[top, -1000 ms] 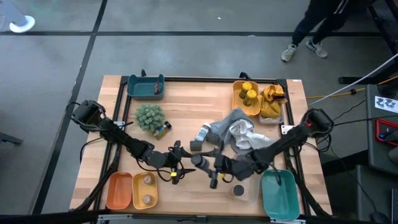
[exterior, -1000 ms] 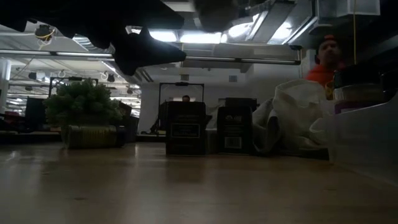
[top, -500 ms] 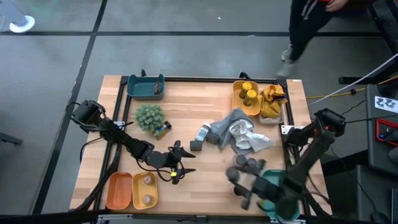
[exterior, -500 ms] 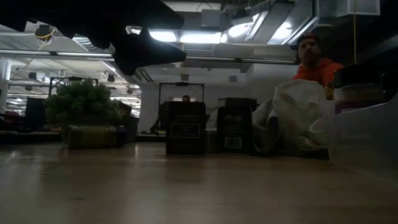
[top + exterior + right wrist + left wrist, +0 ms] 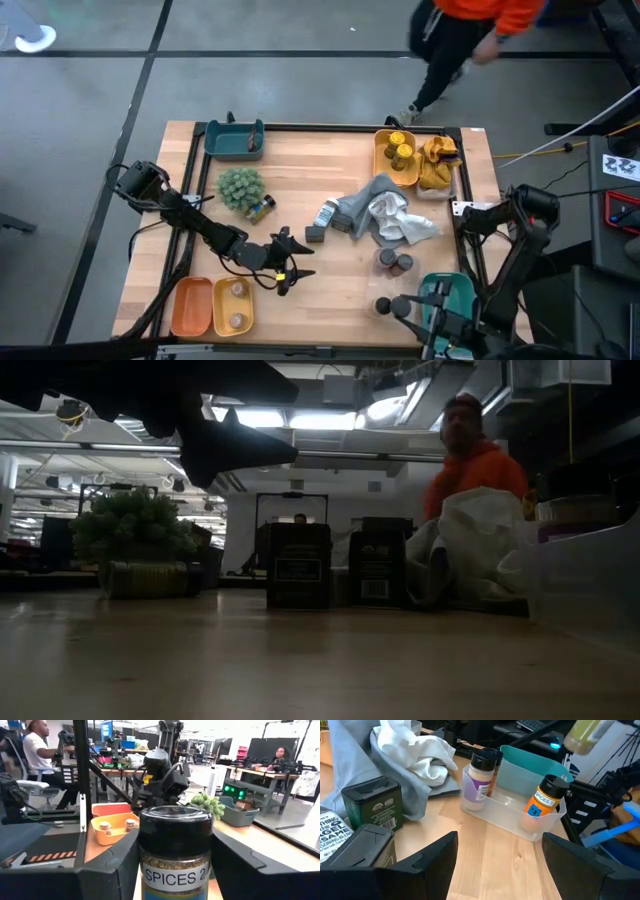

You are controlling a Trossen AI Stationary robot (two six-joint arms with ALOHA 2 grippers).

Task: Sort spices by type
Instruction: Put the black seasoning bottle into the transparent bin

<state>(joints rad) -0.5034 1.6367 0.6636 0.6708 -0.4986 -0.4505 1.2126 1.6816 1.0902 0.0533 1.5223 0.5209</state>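
My right gripper (image 5: 175, 870) is shut on a spice jar (image 5: 175, 850) with a black lid and a "SPICES 2" label. It hangs by the table's near right corner (image 5: 405, 311), beside the teal bin (image 5: 448, 305). The left wrist view shows the jar as a blurred yellow-green shape (image 5: 585, 734) above the bins. My left gripper (image 5: 497, 865) stands open above the table's near middle (image 5: 285, 266), with nothing between its fingers. A clear bin (image 5: 505, 815) holds a white jar (image 5: 479, 775) and an orange jar (image 5: 542, 800). Green tins (image 5: 372, 802) stand by the cloths. My right gripper pinches the jar's body (image 5: 175, 882) between its two fingers, just under the black lid (image 5: 175, 827). The fingers (image 5: 115, 870) come at it about level, one on each side. The jar stands upright between them, lifted clear of the table and bins.
Grey and white cloths (image 5: 388, 215) lie right of centre, with a tin (image 5: 315, 234) and a jar (image 5: 326, 214) beside them. A green plant ball (image 5: 240, 187), a far teal bin (image 5: 235, 140), yellow bins (image 5: 397, 152) (image 5: 233, 305) and an orange bin (image 5: 190, 306) stand around. A person walks beyond the far edge.
My right gripper has swung with the jar from the table's near middle toward the near right corner, turning as it went, and stays shut on the jar. The person beyond the far edge has walked toward the left.
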